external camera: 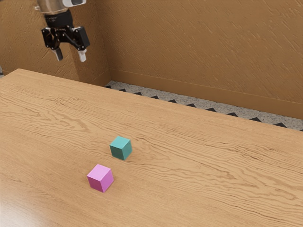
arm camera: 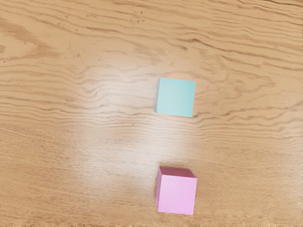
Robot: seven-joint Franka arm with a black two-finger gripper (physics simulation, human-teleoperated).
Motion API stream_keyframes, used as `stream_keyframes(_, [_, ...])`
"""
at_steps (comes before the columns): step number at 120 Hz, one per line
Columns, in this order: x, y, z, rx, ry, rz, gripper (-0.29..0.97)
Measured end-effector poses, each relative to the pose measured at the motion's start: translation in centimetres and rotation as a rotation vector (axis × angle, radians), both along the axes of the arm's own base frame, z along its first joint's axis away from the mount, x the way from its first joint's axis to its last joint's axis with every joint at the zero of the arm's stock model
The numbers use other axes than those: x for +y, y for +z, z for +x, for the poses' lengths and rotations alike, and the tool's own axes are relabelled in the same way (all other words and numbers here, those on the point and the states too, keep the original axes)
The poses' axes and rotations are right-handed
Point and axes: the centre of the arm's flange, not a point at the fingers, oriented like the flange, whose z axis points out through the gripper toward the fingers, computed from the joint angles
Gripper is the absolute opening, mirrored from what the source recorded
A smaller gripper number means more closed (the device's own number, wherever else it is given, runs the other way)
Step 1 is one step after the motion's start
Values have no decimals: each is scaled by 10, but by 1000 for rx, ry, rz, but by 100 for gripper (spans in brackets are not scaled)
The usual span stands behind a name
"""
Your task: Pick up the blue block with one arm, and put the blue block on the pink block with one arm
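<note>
A broad light-brown wooden table with strong wavy grain carries both blocks. Behind it stands a brown wood-panelled wall, and between wall and table edge runs a grey speckled strip of floor edged with dark triangles.

The silver and black robot arm comes in at the exterior view's upper left corner. Its black two-finger gripper hangs high in the air above the table's far corner, fingers pointing down. The pincer is spread wide, with a clear gap between the two pale fingertips. It holds nothing and touches nothing (only the wall shows between the fingers).

The small blue-green cube, the task's blue block, rests flat on the table near the middle, well apart from the gripper. In the exterior view the gripper is at about 11 o'clock from it. The small pink cube also sits flat on the wood, near the blue-green cube at roughly 7 o'clock from it. The two do not touch, and a band of bare table lies between them.

The wrist view looks down on both cubes: the blue-green one shows little more than its top face, and the pink one shows its top and a thin darker side. Both are squared up almost alike.
</note>
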Motion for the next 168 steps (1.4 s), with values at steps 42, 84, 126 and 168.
stream_keyframes(42, [-18, 87, -36, -144, -14, 44, 68])
stream_keyframes(84, [-122, 9, 26, -22, -241, 327, 68])
stream_keyframes(126, [-71, -218, 98, 182, -255, 165, 68])
stream_keyframes(168, [-66, -311, 86, 89, -230, 67, 68])
